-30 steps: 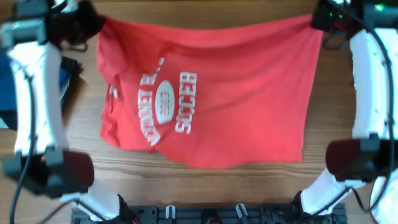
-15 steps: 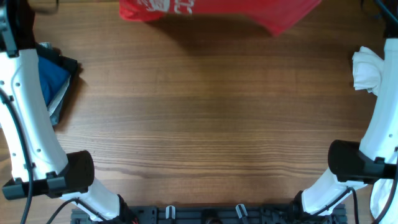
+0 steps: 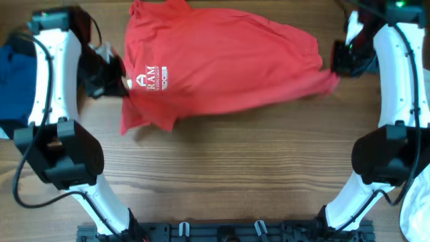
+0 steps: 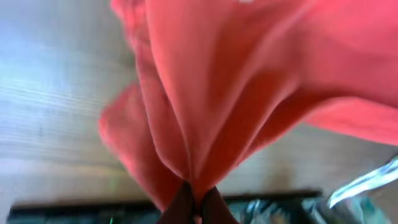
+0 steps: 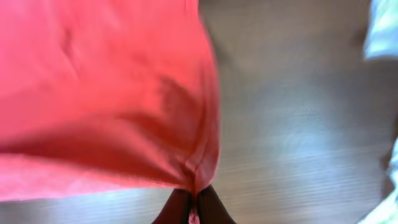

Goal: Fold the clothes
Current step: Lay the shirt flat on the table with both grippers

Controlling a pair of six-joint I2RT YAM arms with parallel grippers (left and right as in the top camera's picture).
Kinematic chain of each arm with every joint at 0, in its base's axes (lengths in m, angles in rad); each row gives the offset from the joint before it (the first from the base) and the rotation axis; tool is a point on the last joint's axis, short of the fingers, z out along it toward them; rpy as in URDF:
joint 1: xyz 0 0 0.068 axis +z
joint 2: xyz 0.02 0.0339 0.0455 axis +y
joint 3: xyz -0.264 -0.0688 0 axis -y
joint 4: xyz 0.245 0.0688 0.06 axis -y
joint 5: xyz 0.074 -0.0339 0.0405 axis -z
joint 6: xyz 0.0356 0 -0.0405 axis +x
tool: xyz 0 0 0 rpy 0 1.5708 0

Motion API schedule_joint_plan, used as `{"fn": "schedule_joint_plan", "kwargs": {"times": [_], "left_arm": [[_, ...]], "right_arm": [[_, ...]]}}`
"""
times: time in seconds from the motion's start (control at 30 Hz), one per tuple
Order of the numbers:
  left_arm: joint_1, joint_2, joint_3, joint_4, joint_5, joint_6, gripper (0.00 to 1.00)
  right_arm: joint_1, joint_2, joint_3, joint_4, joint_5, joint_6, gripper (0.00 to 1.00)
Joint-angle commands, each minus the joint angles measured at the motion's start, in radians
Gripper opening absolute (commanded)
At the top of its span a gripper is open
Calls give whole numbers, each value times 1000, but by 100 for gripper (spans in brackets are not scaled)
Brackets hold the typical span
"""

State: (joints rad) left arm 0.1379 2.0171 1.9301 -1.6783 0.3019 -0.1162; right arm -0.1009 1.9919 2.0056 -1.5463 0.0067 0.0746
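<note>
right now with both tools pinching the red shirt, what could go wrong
1. The left tool and right tool each pinch only a thin bit of the red short-sleeved fabric T-shirt; it may slip free.
2. The shirt is bunched near the left tool, so it could land creased.
3. The blue garment lies close beside the left arm and could get dragged.

Bright, even light overhead — both wrist views smeared with blur, the red shirt [image 4: 249, 93] soft-edged throughout.
</note>
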Motion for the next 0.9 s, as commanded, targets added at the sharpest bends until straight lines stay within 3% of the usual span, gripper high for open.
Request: {"fn": "schedule_joint_plan", "kwargs": {"times": [0.0,0.17,0.33,0.43,0.6,0.87], "left_arm": [[5,-5,-162,0,-74,24,4],[7,-45,-351,74,-312,-167,4],[47,-143,-455,137,-315,-204,4],[74,-292,-557,206,-309,-233,4],[75,-457,-681,269,-292,-241,4],[75,-521,-793,273,-270,-256,4]], "right_arm": [[-20,1,-146,-53,22,-7,4],[-75,-41,-434,34,132,125,4],[-151,-183,-647,178,123,177,4],[-230,-379,-824,309,63,180,4],[-237,-537,-875,322,44,161,4],[-237,-557,-875,248,39,172,4]]}}
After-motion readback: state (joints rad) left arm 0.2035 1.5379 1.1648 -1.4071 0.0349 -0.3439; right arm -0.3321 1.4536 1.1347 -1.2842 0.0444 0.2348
